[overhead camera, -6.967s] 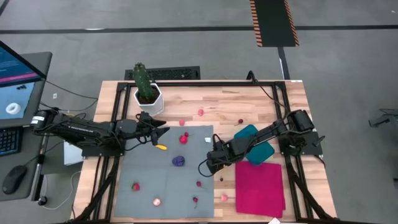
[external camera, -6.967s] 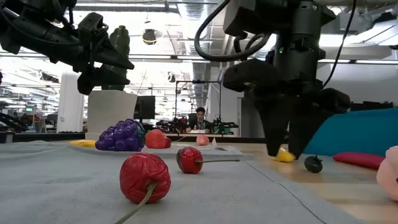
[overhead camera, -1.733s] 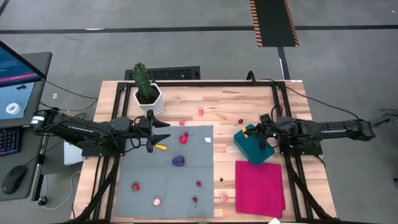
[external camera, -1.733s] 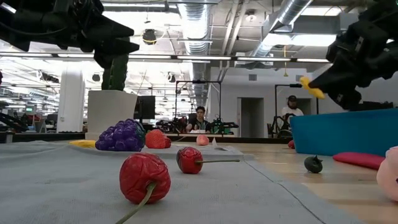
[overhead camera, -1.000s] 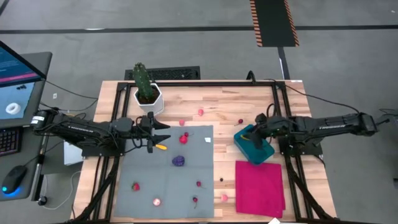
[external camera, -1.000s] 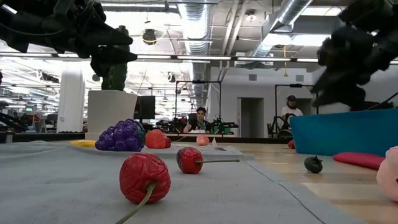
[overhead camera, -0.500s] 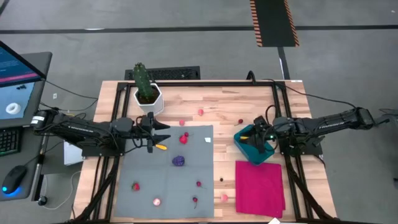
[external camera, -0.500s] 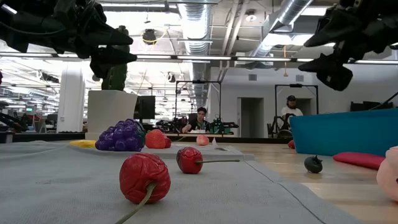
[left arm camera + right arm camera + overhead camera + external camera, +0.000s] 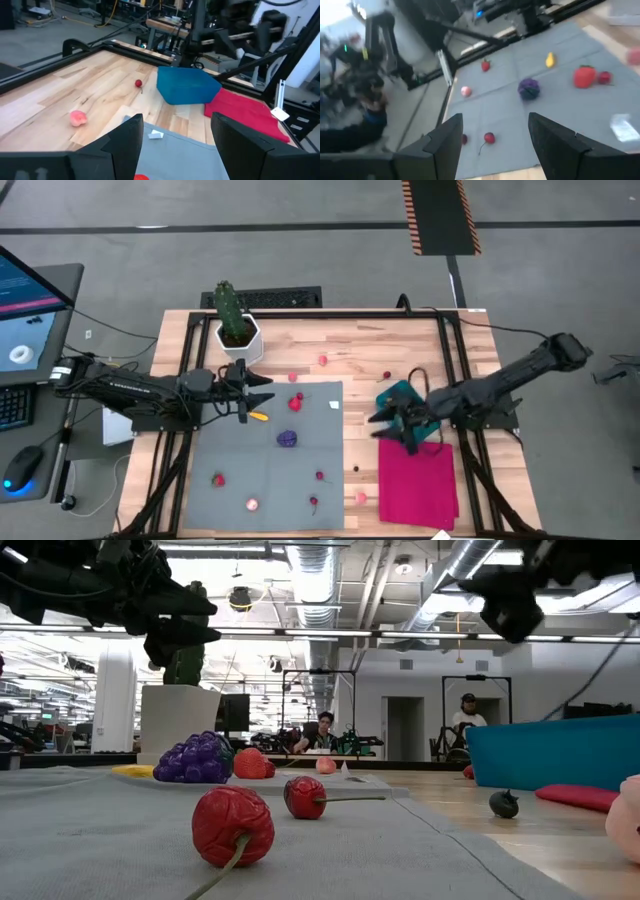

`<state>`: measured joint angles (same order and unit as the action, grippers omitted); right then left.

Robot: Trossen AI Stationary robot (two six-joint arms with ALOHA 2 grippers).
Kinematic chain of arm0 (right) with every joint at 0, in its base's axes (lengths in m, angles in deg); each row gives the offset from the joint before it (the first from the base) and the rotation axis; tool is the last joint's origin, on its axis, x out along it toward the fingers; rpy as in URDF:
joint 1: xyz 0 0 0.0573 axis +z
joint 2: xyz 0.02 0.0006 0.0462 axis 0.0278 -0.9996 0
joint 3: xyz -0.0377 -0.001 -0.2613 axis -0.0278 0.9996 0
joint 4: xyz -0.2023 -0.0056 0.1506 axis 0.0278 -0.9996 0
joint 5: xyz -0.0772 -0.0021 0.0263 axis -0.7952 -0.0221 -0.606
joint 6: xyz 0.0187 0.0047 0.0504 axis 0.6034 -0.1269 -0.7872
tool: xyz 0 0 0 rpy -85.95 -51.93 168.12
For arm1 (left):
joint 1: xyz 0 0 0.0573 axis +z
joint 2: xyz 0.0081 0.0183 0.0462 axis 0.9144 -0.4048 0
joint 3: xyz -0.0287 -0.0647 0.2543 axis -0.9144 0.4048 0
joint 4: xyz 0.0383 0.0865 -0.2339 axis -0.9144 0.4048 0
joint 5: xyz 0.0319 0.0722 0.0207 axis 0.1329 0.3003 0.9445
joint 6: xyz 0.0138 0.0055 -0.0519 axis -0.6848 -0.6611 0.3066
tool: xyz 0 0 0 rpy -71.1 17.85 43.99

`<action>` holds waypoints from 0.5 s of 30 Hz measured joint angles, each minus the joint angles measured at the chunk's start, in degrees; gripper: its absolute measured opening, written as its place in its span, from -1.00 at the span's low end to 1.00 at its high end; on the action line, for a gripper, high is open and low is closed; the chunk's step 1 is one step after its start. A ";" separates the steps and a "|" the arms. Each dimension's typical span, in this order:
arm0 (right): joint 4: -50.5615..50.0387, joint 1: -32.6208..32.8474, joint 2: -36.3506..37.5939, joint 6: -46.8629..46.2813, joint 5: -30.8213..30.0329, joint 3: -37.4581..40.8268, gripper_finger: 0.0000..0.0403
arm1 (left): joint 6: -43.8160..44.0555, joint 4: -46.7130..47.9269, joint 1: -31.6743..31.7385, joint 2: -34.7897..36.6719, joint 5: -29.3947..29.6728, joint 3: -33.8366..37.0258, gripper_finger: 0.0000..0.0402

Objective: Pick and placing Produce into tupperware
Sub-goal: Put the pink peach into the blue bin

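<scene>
Pale wooden planks form the table [image 9: 350, 345], framed by black metal rails, with a flat grey fabric mat [image 9: 265, 460] over its left half. Toward the right sits the small teal rectangular plastic tub [image 9: 402, 395] with rounded corners, touching the far edge of a magenta cloth [image 9: 418, 480].

Scattered toy produce lies mostly left of the tub on the mat: a knobbly purple grape bunch [image 9: 288, 438], a red strawberry [image 9: 297, 402], a small yellow piece [image 9: 259, 417], and red cherries with thin stems [image 9: 319, 475]. A wrinkled red fruit [image 9: 233, 825] shows nearest in the low view. On bare wood beyond the tub are a pink piece [image 9: 323, 360] and a tiny red one [image 9: 387, 375].

Over the tub's near-left corner, the right gripper [image 9: 390, 421] reaches from a long, nearly straight arm, its dark fingers spread and holding nothing. Far left of the tub, the left gripper [image 9: 258, 390] hangs above the mat's far edge near the yellow piece, fingers likewise spread and empty. Behind it stands a tall green cactus in a white hexagonal pot [image 9: 237, 338].
</scene>
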<state>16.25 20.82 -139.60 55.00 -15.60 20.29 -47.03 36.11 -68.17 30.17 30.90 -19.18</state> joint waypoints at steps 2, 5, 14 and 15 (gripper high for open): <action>-3.99 1.91 -4.71 1.90 -0.49 -4.48 0.23 | 0.01 -0.01 0.00 0.00 0.00 0.00 0.12; -12.56 3.73 -11.37 1.79 -2.00 -10.91 0.23 | 0.06 0.02 0.00 0.00 -0.02 0.00 0.12; -24.95 7.93 -25.45 -6.55 -1.52 -22.22 0.09 | 0.12 0.11 0.00 0.00 -0.02 -0.02 0.12; -25.84 8.35 -26.76 -8.23 -1.38 -23.25 0.08 | 0.11 0.17 0.00 0.01 -0.02 0.00 0.12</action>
<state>-9.59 29.17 -166.36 46.76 -16.98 -2.96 -46.93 36.28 -68.17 30.19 30.88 -19.18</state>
